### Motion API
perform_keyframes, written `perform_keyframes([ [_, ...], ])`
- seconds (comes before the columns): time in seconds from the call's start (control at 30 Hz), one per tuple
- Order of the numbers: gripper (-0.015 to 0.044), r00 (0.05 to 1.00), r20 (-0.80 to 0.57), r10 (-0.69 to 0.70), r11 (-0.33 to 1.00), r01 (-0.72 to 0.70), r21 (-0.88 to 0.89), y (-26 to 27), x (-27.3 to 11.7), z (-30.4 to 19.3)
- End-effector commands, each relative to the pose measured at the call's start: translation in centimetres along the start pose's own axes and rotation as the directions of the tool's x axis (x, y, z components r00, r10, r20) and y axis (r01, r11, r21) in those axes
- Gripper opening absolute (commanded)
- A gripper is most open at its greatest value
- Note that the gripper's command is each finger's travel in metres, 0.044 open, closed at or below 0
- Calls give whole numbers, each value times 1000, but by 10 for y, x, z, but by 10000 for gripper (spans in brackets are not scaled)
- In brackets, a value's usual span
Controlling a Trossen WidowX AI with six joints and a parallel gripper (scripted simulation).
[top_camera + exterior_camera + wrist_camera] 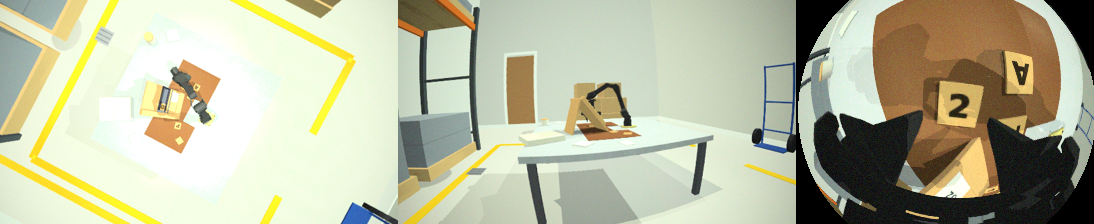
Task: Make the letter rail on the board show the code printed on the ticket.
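Note:
My gripper (956, 117) is open and empty, its fingertips apart around the near side of the "2" tile (960, 104) in the wrist view; contact cannot be told. The "A" tile (196, 87) (1018, 72) lies to its right, and another tile (1013, 124) is partly hidden by a finger. The sloped wooden board (151, 94) (594, 116) carries the dark rail (165, 94). A "G" tile (162, 106) sits at the rail's lower end. The white ticket (175, 97) (955, 186) is on the board; its print is not fully legible now. The "P" tile (177, 126) lies beyond the board's lower side.
A tile with no visible letter (179, 140) lies near the brown mat's (164, 138) lower corner. A white box (115, 109) (541, 138) stands behind the board. A jar with an orange lid (149, 37) (545, 121) and a white card (172, 36) are near the table's far corner.

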State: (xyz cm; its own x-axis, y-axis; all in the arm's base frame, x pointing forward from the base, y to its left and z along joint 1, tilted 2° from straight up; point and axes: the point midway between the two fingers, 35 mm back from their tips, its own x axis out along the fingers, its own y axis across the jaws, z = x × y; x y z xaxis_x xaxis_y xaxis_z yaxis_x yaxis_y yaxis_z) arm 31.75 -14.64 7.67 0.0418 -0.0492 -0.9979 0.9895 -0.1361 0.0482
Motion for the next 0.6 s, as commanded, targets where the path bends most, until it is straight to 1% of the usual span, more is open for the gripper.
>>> perform_keyframes([
  [0.0,340,1000,1,-10,1000,10,3,-3,16,0],
  [0.23,340,1000,1,-11,1000,11,3,-3,18,1],
  [0.57,340,1000,1,-11,1000,11,3,-4,32,1],
])
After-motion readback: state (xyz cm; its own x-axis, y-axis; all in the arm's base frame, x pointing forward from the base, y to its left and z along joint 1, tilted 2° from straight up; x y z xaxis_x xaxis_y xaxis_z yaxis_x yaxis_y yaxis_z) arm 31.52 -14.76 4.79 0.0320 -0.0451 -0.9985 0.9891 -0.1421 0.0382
